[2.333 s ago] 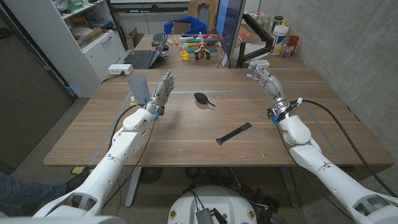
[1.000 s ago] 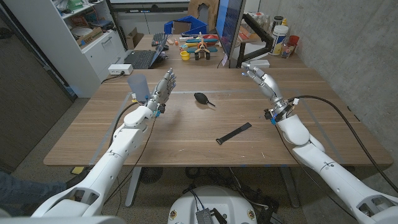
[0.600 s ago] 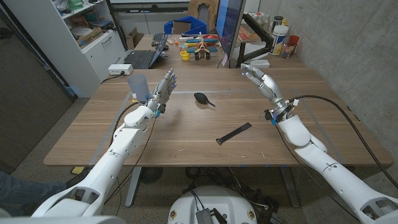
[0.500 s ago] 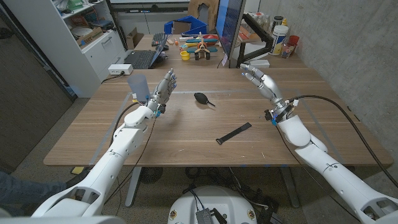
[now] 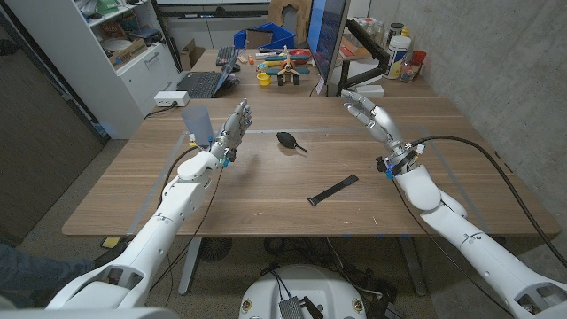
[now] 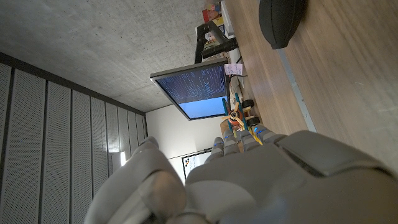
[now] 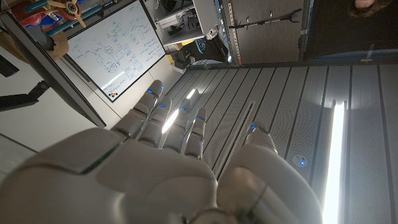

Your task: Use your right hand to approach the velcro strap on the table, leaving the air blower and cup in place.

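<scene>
Head view puts the velcro strap [image 5: 334, 190] flat on the wooden table [image 5: 266, 199], a dark strip lying slantwise toward the robot's side of the board, and everything else is best placed from it. Your right hand [image 5: 369, 113] is raised well beyond the strap, on the far side and off toward the robot's right, fingers [image 5: 353, 100] spread and holding nothing; the right wrist view agrees, with its fingers [image 7: 163, 117] fanned apart against the room behind. You have not yet closed on the strap, so the approach is all ahead of you. The air blower [image 5: 289, 140] sits beyond the strap and to its left, well apart from it, and the cup [image 5: 198, 124] stands farther left again, just beside your left hand [image 5: 232, 127], which is upright with fingers extended and empty. The risk I'd watch is the descent: bringing the right hand back and down from that height, a sweep that drifts left could carry the fingers toward the blower and roll it, since it looks round-bodied and light. Coming down too hard on the strap could skid it across the smooth wood. Leave the left arm alone too; any twitch there, so close to the cup, could tip it. The cable [image 5: 478, 159] trailing from the right wrist arcs above the table and might drag.
</scene>
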Controlling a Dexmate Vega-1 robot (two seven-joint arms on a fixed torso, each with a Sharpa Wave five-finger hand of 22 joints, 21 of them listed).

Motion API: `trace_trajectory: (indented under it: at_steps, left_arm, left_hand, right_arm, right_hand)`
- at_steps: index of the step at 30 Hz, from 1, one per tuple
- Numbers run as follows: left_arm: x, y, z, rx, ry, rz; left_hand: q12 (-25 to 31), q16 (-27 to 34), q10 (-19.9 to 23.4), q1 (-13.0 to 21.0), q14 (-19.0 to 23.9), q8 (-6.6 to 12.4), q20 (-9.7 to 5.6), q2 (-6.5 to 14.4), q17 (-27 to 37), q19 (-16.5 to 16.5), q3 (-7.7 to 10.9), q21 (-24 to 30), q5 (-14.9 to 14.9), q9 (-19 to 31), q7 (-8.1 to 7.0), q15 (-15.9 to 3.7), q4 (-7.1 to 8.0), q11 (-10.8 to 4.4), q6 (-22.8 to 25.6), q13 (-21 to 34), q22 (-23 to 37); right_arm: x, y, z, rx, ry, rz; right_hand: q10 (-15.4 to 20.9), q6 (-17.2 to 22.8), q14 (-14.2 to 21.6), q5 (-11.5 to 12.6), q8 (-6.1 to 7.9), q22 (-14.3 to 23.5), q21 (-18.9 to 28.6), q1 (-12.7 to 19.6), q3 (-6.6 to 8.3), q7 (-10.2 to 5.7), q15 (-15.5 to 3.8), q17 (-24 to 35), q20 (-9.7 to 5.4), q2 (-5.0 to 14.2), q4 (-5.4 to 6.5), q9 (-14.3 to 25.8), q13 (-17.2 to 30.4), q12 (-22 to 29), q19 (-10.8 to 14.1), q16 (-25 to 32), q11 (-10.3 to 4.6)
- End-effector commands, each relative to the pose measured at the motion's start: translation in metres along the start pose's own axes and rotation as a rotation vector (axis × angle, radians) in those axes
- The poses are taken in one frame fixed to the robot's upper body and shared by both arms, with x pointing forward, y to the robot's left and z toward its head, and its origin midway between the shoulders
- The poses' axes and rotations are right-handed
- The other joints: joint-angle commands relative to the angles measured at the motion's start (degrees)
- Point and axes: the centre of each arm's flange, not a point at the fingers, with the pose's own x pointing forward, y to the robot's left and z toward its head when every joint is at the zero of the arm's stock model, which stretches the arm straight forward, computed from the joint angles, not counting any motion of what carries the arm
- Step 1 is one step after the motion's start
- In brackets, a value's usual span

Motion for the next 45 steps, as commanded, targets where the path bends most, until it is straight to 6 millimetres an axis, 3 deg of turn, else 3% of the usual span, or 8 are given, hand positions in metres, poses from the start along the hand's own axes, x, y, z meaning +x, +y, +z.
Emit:
trace_trajectory:
  at_steps: [1,45]
  left_arm:
    - [0.002,0.001,0.0,-0.001,0.0,-0.002]
    - [0.011,0.004,0.0,0.002,0.008,-0.022]
  left_hand:
    - [0.22,0.29,-0.55,0.48,-0.56,0.03,-0.39,0.43,0.33,-1.48,-0.29,-0.26,0.33,0.18,0.06,-0.13,0.11,0.13,0.3,0.35,0.22]
    - [0.32,0.32,-0.35,0.59,-0.59,0.08,-0.25,0.61,0.32,-1.6,-0.68,-0.44,0.31,0.18,0.01,-0.25,0.12,0.08,0.73,0.35,0.24]
  right_arm:
    - [-0.002,0.003,0.005,-0.045,-0.026,0.006]
    - [0.0,0.016,0.02,-0.316,-0.077,0.114]
  right_hand:
    - [0.5,0.06,0.29,0.45,-0.2,0.3,-0.42,-0.45,-0.23,-0.39,-4.79,0.14,-1.6,-0.07,-0.11,0.1,0.31,0.24,0.38,0.03,-0.55]
    - [0.45,-1.1,-0.15,2.54,-0.85,0.33,-2.31,0.61,-0.24,-2.32,-5.41,0.04,-1.93,-0.52,-1.01,0.03,0.32,-0.15,0.53,-0.47,-1.77]
